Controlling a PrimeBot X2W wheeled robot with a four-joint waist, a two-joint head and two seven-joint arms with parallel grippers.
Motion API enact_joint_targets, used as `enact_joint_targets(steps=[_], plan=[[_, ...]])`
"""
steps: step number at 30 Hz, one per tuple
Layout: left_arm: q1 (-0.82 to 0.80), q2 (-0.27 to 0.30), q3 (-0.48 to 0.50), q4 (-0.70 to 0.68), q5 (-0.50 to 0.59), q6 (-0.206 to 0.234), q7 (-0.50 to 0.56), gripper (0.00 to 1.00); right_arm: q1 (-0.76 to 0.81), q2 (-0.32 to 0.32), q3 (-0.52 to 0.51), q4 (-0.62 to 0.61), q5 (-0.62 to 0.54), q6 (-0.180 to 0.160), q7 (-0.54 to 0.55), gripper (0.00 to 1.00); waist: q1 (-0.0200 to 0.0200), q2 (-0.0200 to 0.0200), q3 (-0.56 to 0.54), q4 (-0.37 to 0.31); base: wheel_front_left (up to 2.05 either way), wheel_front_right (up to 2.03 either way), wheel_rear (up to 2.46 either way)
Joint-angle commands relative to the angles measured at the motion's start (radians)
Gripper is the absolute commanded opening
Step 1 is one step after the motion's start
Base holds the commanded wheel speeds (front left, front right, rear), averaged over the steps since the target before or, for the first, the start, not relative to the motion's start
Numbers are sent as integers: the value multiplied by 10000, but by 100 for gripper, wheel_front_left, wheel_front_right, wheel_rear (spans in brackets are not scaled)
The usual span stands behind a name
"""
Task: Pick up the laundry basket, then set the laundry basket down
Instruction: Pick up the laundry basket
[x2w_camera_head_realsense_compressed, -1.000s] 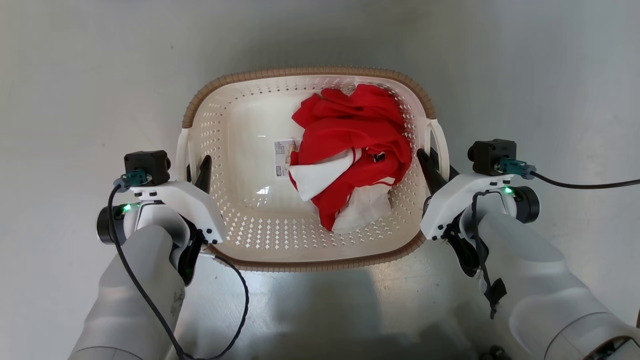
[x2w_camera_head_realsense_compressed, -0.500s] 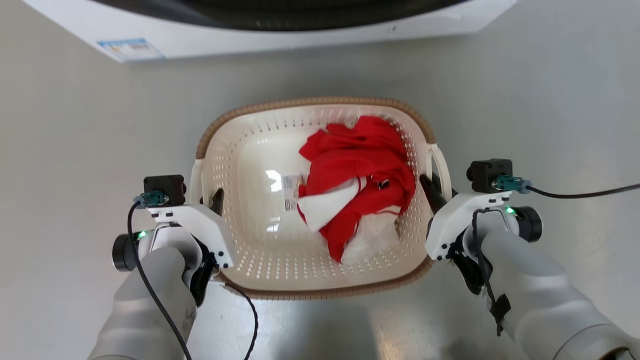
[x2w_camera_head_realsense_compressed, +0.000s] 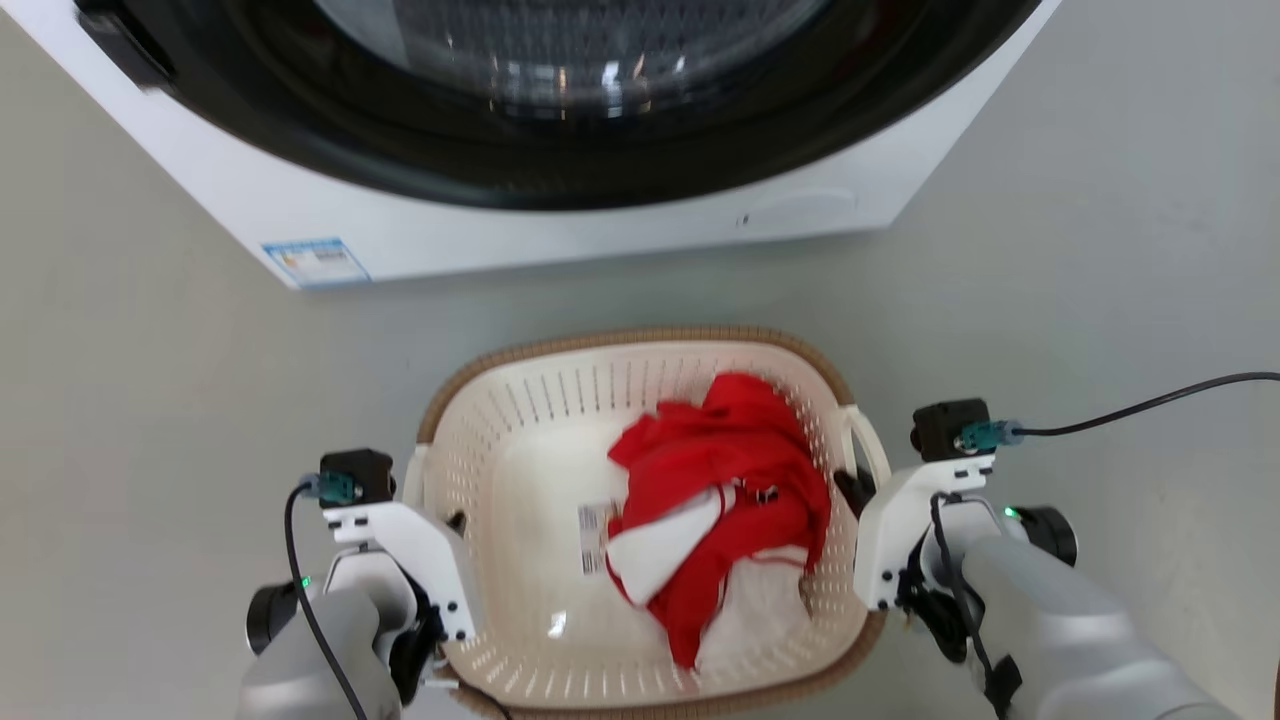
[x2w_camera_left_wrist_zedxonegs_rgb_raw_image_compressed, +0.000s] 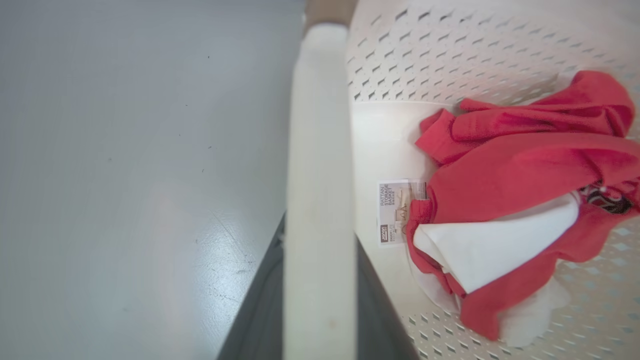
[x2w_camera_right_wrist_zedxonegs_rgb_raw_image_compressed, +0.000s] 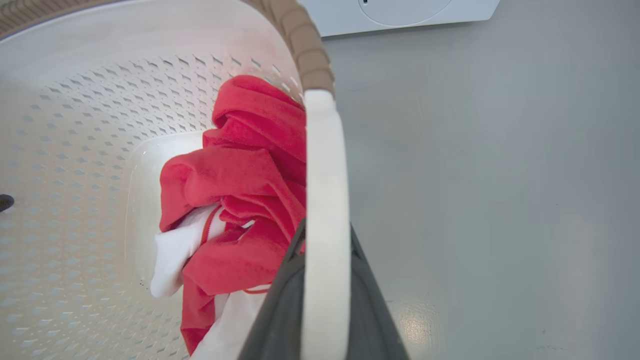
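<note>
While in left fingers, right fingers: laundry basket (red garment inside)

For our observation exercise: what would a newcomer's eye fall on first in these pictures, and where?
The red and white clothing stands out, lying in the right half of the laundry basket. The left gripper and right gripper are shut on its white side handles. Beyond it looms the washing machine with its dark round door.

Head cam steeply down; wrist cams v. close at opposite sides of cream perforated plastic basket, sharing its inside.
</note>
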Motion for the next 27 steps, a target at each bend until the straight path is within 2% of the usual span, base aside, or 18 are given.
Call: enact_joint_targets(steps=[1, 15, 27], plan=[[217, -83, 50, -143, -117, -92, 142, 0, 318, 228, 218, -250, 108, 90, 54, 0, 0, 0, -602, -56, 0, 0, 0], [946, -90, -335, 32, -1152, -92, 1716, 0, 506, 251, 896, -214, 1068, 90, 1497, 0, 0, 0, -2488, -306, 0, 0, 0], [1291, -91, -807, 44, -1775, -92, 3274, 0, 778, 171, 1360, -376, 1908, 90, 2811, 0, 0, 0, -3336, -338, 0, 0, 0]])
